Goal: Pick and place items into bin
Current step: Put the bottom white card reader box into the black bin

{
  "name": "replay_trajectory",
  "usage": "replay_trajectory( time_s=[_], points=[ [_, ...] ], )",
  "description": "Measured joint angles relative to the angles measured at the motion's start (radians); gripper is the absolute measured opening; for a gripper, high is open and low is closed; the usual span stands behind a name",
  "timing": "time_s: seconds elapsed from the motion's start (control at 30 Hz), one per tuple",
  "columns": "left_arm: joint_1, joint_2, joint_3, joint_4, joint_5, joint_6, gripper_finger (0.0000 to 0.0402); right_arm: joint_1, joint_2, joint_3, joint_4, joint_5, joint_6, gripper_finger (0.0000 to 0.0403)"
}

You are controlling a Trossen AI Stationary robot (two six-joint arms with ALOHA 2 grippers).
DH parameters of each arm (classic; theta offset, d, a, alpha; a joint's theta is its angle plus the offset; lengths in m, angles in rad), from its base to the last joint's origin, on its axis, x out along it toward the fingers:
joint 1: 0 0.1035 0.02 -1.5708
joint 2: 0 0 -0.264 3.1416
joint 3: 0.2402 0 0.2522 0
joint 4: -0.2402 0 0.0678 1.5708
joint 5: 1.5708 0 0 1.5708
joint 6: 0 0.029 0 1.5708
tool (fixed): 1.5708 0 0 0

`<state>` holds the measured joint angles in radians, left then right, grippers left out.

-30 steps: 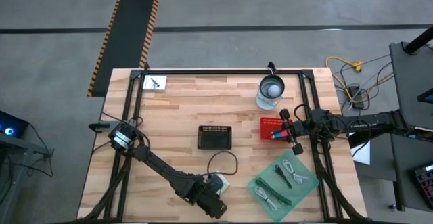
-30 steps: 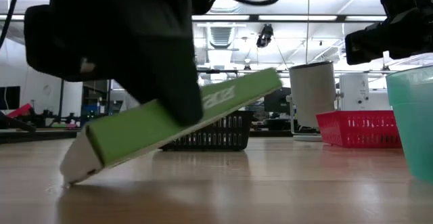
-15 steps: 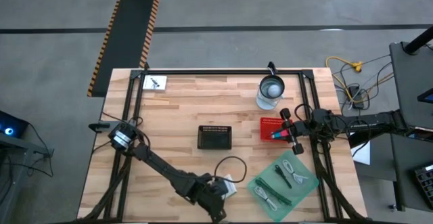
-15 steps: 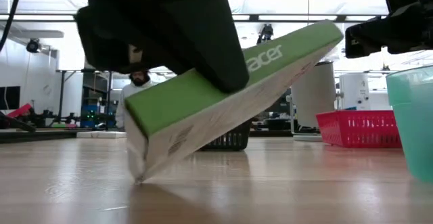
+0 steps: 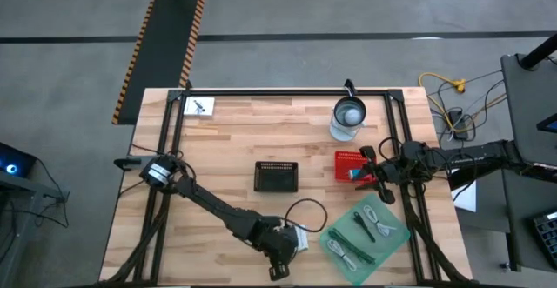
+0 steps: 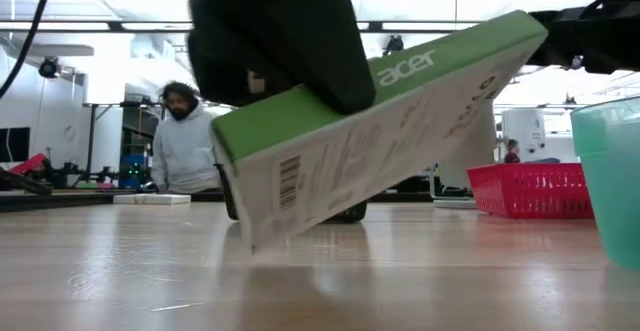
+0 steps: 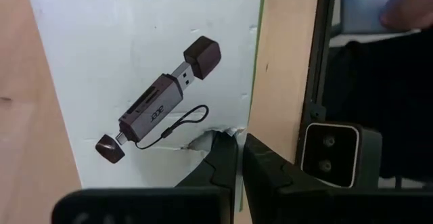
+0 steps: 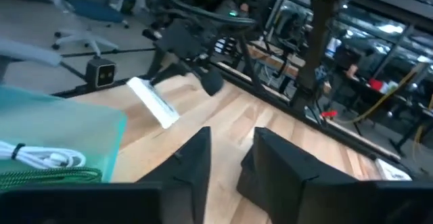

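Observation:
My left gripper (image 5: pixel 283 246) (image 7: pixel 240 158) is near the table's near edge, shut on a green and white Acer card-reader box (image 5: pixel 295 238) (image 6: pixel 400 141). My right gripper (image 5: pixel 372 171) (image 8: pixel 230 158) hangs open and holds nothing, above the red basket (image 5: pixel 348 164) at the right side. A black basket (image 5: pixel 276 176) stands on the table's middle. The green tray (image 5: pixel 365 230) holds coiled white cables (image 8: pixel 40 158) and dark strips. A white printed card (image 5: pixel 199 106) lies flat at the far left corner. My left gripper pinches the box between its two fingers at one long edge of the white printed face (image 7: pixel 252 126), coming from above. The cardboard is dented and torn beside one finger (image 7: pixel 223 158). The box sits tilted, one end high; whether its low corner (image 6: pixel 250 246) touches the table, I cannot tell.
A metal cup (image 5: pixel 349 117) stands at the far right, behind the red basket. The green tray's wall (image 6: pixel 610 171) rises close at the near right. Bare wood lies left of the black basket. A person (image 6: pixel 185 151) is in the room beyond the table.
My left gripper has moved toward the table's right edge along the near side and risen, staying shut on the box. The box has travelled with it, tipped up steeper and turned about, so that its white barcode face shows in the low view.

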<state>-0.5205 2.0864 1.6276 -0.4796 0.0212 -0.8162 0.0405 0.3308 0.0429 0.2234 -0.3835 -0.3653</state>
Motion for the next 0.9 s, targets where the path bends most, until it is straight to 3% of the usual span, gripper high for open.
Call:
replay_trajectory(
  time_s=[0.2, 0.4, 0.9],
  points=[
    [0.047, -0.008, 0.0, -0.002, 0.088, 0.098, 0.0, 0.044, 0.067, -0.017, 0.003, 0.001, -0.135, 0.016],
    [0.078, -0.049, 0.0, -0.031, 0.105, 0.171, 0.0, 0.074, 0.176, -0.017, 0.182, 0.0, -0.17, 0.0209],
    [0.153, -0.111, -0.001, -0.062, 0.104, 0.23, 0.0, 0.153, 0.443, 0.014, 0.435, -0.021, -0.267, 0.0221]
  ],
)
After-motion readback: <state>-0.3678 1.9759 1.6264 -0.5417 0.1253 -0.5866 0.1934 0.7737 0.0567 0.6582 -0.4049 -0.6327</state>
